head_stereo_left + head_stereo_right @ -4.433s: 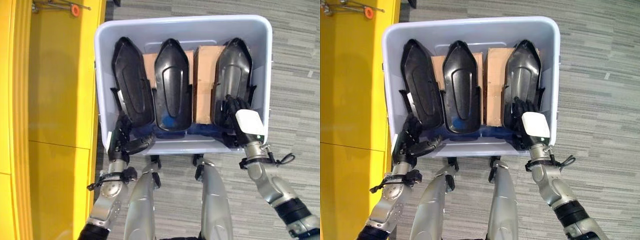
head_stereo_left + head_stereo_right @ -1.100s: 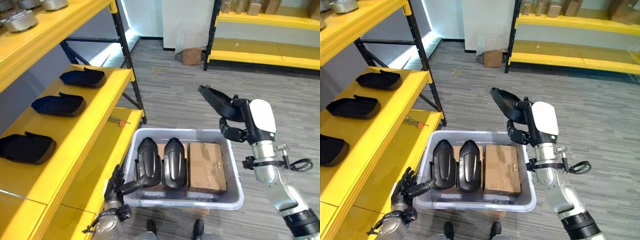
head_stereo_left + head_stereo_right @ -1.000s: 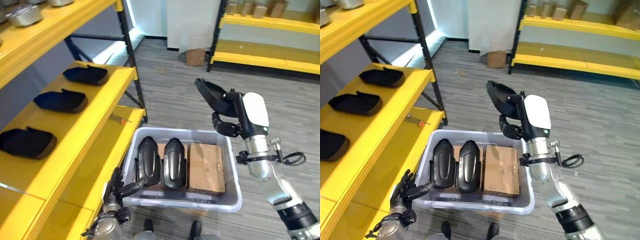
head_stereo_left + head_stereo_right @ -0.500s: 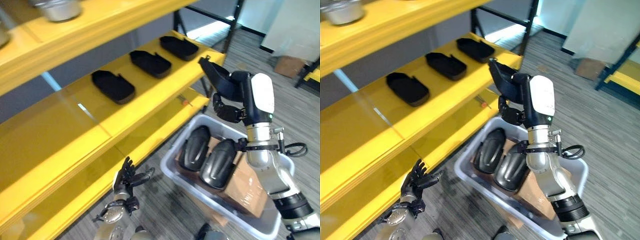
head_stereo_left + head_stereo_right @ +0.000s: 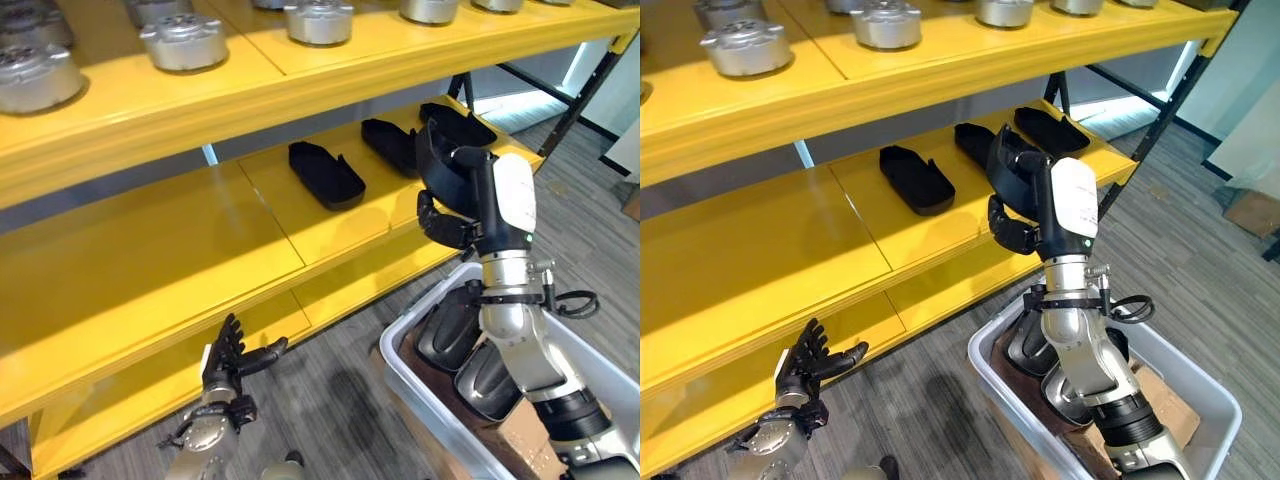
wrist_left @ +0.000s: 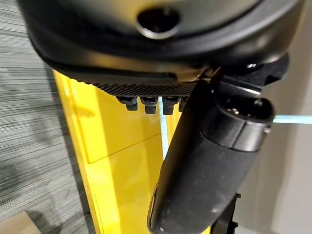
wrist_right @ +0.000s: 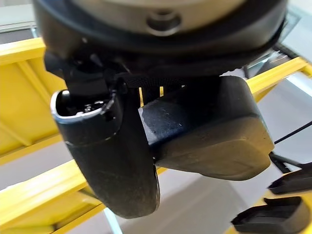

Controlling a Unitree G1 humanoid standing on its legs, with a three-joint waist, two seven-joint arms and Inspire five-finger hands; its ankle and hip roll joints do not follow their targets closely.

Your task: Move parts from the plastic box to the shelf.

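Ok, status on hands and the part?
Right hand shut on moulded black plastic part, raised beside yellow shelf. Left hand open, low. Three black parts already shelved; nothing blocking.

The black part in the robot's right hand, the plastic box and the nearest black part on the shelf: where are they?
held black part (image 5: 445, 165), left eye view, its upper shell
plastic box (image 5: 1230, 410), right eye view, far rim
shelved black part (image 5: 916, 178), right eye view, its middle

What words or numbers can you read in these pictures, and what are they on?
None can be read.
Black parts on the shelf: plain, no print showing.
Part in the right hand: no print showing.
Metal parts on the upper shelf: no marks that can be made out.
Plastic box and cardboard in it: no label showing.
Left hand: no print.
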